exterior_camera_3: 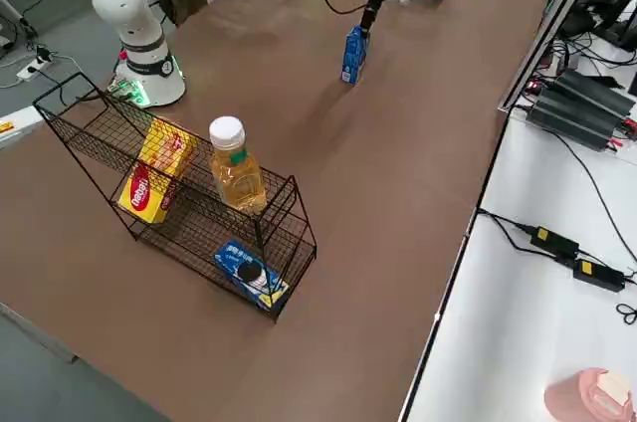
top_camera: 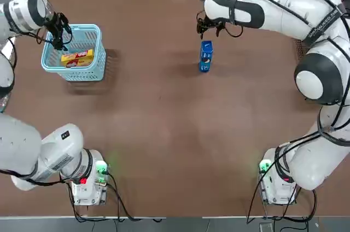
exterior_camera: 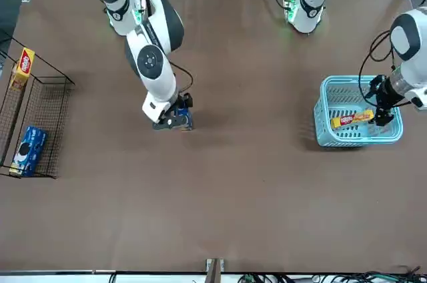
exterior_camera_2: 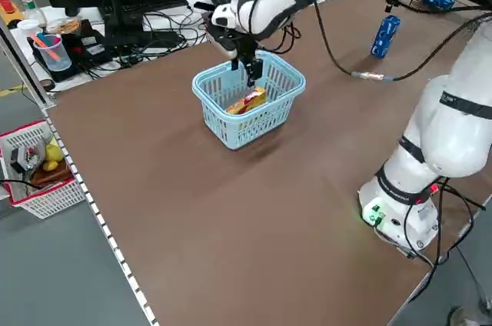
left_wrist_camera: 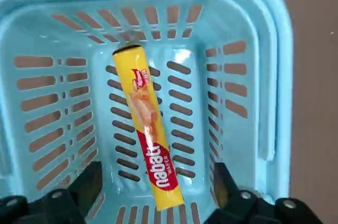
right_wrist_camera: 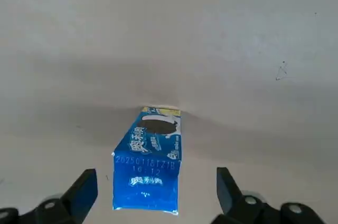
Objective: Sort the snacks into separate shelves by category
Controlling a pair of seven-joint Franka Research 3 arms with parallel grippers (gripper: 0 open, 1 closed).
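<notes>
Lower left of the right side view, near: seeing on the surface [exterior_camera_3: 348,243] the wire rack [exterior_camera_3: 194,233], holding yellow boxes [exterior_camera_3: 159,168], a bottle [exterior_camera_3: 237,168] and a blue packet [exterior_camera_3: 251,271].

Farther, upper middle: finding the loose blue snack packet [right_wrist_camera: 146,160] under the right claw [right_wrist_camera: 157,174], hanging open and empty. Running lengthwise between the spread fingers, long axis crosswise to their closing line; probably needing only lowering and squeezing. Reaching it more easily with the right arm.

Farthest, top edge: spotting the blue basket [left_wrist_camera: 282,102]; within it, lying slightly aslant between the left claw's [left_wrist_camera: 158,167] parted, empty fingers, the yellow snack box [left_wrist_camera: 148,129]. Perhaps risking a scrape on the basket wall.
</notes>
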